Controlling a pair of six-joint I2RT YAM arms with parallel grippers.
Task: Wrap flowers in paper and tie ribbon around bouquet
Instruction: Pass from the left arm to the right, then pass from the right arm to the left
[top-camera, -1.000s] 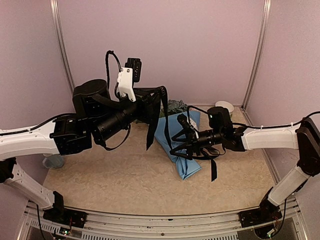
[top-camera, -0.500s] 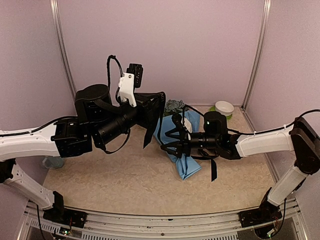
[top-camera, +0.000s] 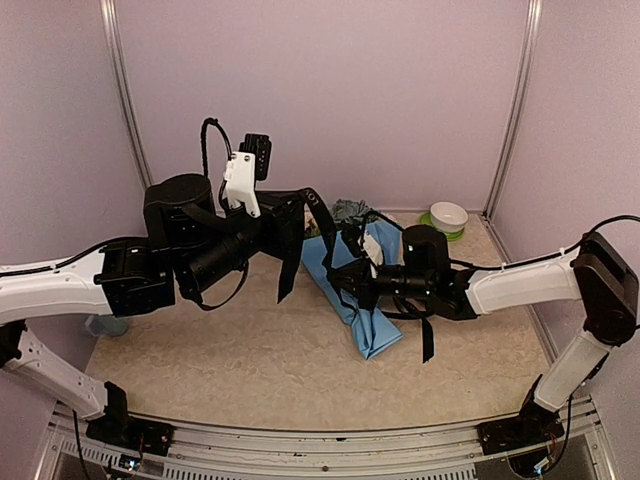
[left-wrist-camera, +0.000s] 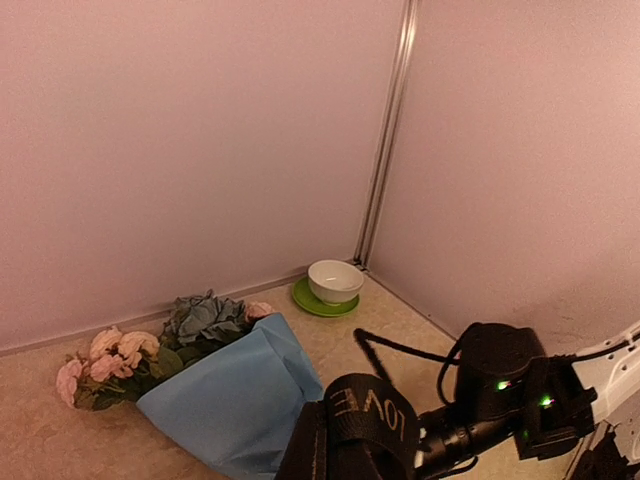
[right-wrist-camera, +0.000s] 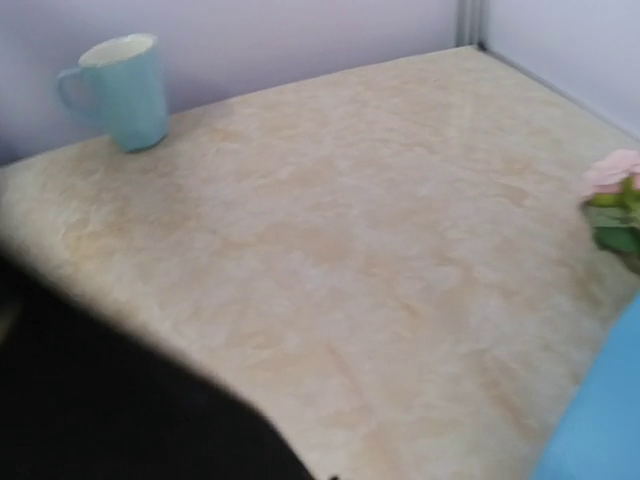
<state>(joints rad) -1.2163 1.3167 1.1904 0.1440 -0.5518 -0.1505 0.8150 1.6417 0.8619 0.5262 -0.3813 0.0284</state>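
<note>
The bouquet lies on the table: a cone of light blue paper (top-camera: 362, 305) (left-wrist-camera: 225, 400) with pink and blue-grey flowers (top-camera: 349, 212) (left-wrist-camera: 120, 355) at its far end. My left gripper (top-camera: 305, 215) hangs raised left of it, shut on the black ribbon (top-camera: 289, 268). The ribbon drapes over its jaws, lettered "LOVE" (left-wrist-camera: 378, 420), and hides them in the left wrist view. My right gripper (top-camera: 348, 272) sits over the cone, shut where a ribbon strand comes down from the left gripper. Its fingers do not show in the right wrist view, only a black blur (right-wrist-camera: 100, 400).
A white bowl (top-camera: 448, 214) (left-wrist-camera: 334, 281) stands on a green saucer (left-wrist-camera: 303, 298) in the back right corner. A light blue mug (right-wrist-camera: 125, 90) (top-camera: 105, 323) stands by the left wall. Black ribbon loops under the right wrist. Walls close three sides.
My right gripper moved left over the cone to the hanging ribbon strand and went from open to shut. The left gripper shifted slightly with the ribbon still in it.
</note>
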